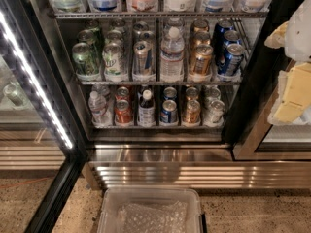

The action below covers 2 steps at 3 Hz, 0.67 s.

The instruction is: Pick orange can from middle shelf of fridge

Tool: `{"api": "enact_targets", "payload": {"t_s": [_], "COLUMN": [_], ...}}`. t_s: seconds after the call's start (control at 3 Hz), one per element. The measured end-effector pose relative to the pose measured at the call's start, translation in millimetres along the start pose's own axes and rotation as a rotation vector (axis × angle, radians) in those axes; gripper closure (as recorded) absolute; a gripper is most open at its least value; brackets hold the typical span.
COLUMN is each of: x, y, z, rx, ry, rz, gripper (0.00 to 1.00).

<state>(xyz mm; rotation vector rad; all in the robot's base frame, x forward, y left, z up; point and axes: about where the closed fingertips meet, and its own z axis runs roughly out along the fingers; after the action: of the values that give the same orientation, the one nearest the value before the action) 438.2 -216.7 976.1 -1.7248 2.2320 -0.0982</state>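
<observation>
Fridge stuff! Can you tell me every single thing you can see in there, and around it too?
orange cans: three seen, copper-orange, one row on the middle shelf
dark blue cans: three seen, blue, right end of that shelf
green cans: two rows, green, left end
water bottles: two, clear, one with white cap left of the orange cans, one on the shelf below
silver can: one row, silver and blue, left of the water bottle
red cans: two, red, shelf below
plastic bin: one, clear, on the floor before the fridge
light strip: one, white, left side
gripper: one, white and yellow, right edge, away from the cans
</observation>
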Motion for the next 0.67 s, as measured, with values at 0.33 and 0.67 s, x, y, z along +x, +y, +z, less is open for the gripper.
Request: {"api": "enact_targets", "payload": {"t_s": [0.33, 0.67], "x": [0.0, 1.8], "y": [0.0, 0.9], "z": [0.1, 28.3], "rx": [0.0, -0.026], "ry": [0.0, -0.088], "rz": [0.0, 0.058], "gripper": [0.0, 0.0]}}
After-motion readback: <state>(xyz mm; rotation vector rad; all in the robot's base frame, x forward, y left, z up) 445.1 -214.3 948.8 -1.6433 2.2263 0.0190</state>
